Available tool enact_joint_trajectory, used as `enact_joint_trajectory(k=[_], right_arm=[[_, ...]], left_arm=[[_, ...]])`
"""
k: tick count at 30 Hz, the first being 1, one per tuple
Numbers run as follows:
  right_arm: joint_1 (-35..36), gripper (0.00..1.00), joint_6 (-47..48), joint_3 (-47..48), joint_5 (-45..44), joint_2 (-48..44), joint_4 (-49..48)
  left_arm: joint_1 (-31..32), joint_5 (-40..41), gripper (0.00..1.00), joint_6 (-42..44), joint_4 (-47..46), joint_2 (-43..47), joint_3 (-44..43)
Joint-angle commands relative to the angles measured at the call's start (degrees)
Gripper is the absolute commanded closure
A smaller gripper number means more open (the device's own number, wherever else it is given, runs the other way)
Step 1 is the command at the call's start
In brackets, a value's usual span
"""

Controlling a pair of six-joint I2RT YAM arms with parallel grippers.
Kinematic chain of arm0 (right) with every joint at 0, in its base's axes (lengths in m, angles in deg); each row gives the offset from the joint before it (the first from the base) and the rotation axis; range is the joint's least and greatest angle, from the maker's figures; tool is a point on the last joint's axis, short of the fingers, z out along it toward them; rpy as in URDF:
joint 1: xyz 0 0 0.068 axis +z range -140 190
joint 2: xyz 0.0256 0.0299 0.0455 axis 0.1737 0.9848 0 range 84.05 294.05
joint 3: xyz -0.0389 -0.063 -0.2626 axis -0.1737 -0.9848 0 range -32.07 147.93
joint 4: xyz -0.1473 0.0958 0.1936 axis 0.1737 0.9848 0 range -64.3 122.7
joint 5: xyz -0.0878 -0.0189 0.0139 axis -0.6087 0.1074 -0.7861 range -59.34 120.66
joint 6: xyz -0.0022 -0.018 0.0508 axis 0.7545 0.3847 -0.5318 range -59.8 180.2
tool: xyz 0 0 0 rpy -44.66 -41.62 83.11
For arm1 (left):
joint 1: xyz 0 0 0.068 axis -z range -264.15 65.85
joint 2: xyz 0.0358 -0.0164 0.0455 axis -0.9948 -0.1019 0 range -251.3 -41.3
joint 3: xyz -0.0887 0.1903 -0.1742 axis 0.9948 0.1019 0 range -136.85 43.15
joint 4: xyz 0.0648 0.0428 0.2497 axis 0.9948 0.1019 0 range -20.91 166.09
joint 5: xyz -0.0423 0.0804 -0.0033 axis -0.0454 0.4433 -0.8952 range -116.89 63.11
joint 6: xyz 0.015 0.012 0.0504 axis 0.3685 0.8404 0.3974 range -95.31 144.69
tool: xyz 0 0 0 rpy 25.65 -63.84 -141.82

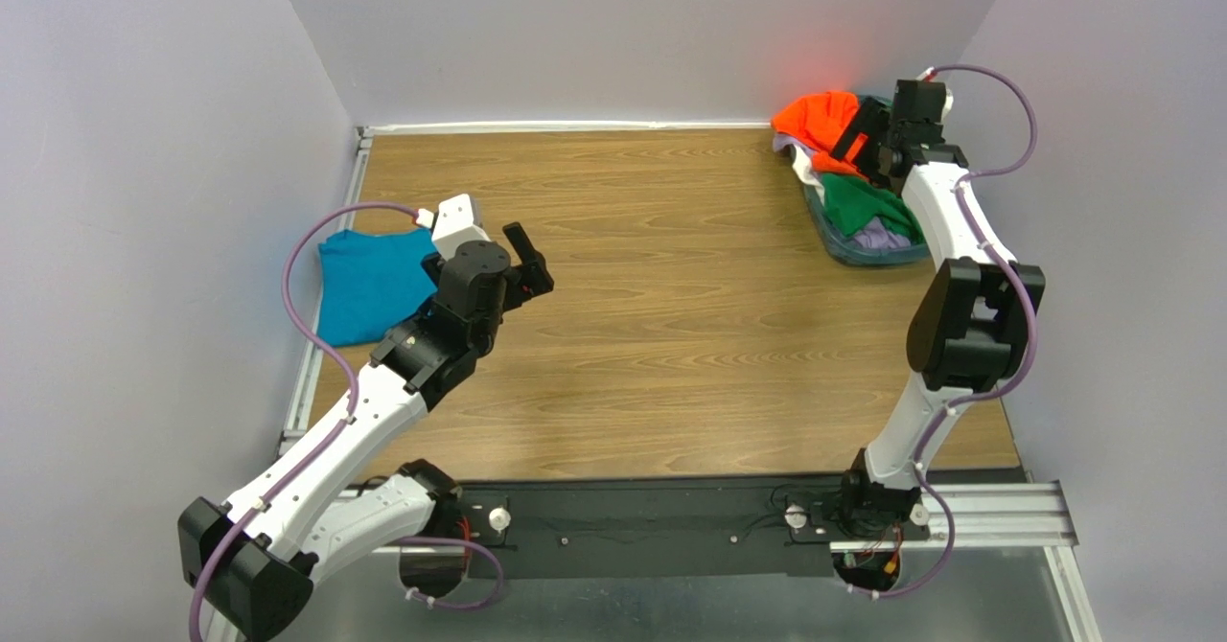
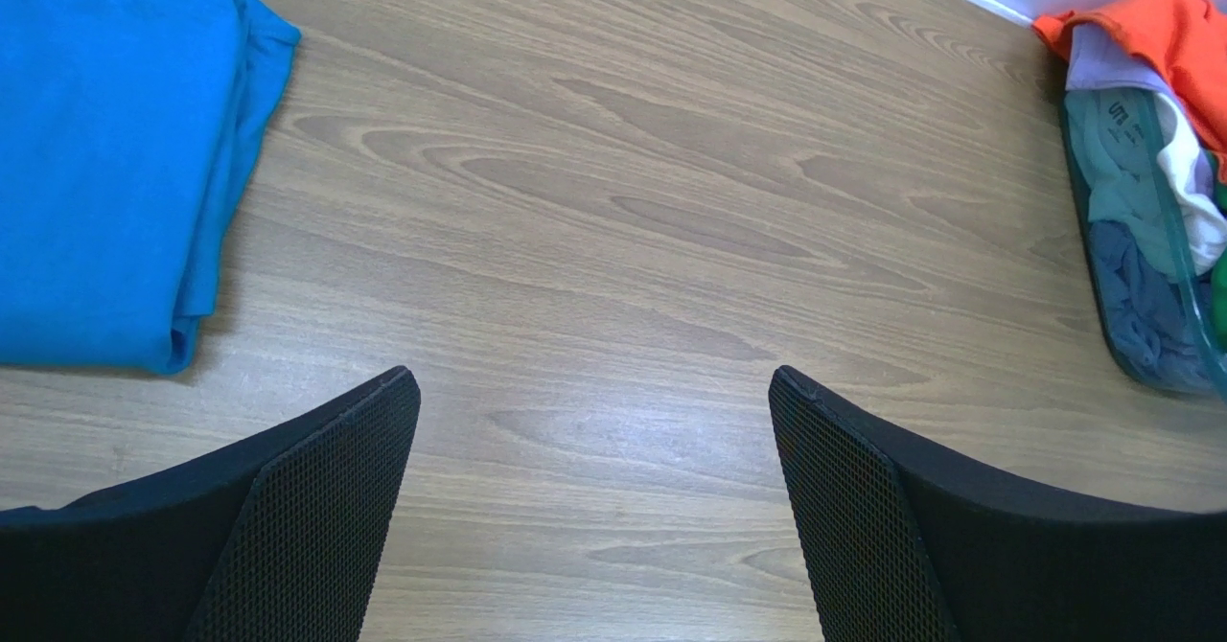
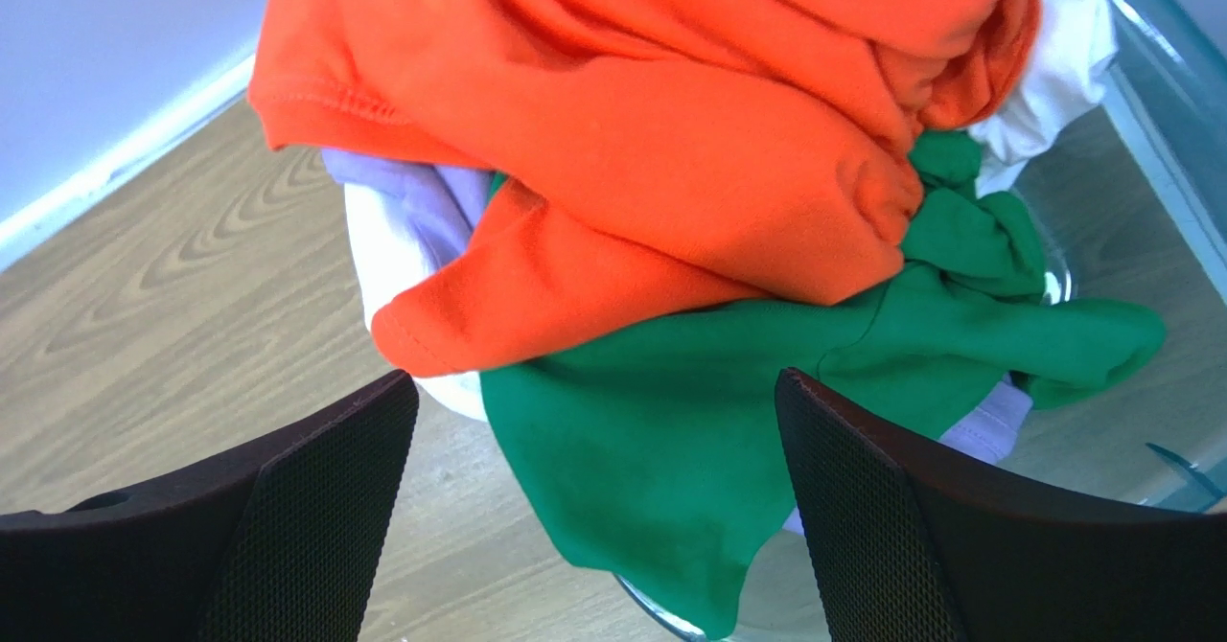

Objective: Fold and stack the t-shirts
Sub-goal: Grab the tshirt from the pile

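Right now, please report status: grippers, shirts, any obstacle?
Left gripper open, beside folded teal-blue cloth t-shirt. Right gripper open, over crumpled orange cloth t-shirt in clear plastic basket. Nothing in the way.

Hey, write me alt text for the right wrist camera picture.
An orange t-shirt lies crumpled over a green t-shirt in a clear basket, white cloth and lavender cloth beneath. The open right claw hovers above them, holding nothing.

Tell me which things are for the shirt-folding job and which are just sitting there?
For the job:
folded teal-blue t-shirt
orange t-shirt
green t-shirt
white t-shirt
lavender t-shirt

Just there:
clear plastic basket, holding the unfolded pile
wooden table
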Motion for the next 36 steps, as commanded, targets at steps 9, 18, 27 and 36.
enact_joint_trajectory(k=[9,18,27,36], right_arm=[[0.07,0.17,2.42,-3.66,3.43,3.88,2.44],[0.07,0.67,4.0,-2.88,5.35,5.63,2.62],[0.07,0.93,3.39,-2.08,5.88,2.21,2.88],[-0.02,0.98,3.03,-0.77,0.26,-8.16,3.94]], left_arm=[[-0.42,-0.67,0.02,0.52,-0.98,-0.53,0.72],[-0.42,-0.49,0.02,0.52,-1.24,-0.18,0.9],[-0.42,-0.32,0.02,0.43,-0.98,0.34,0.9],[-0.42,-0.49,0.02,0.35,-0.89,0.96,0.9]])
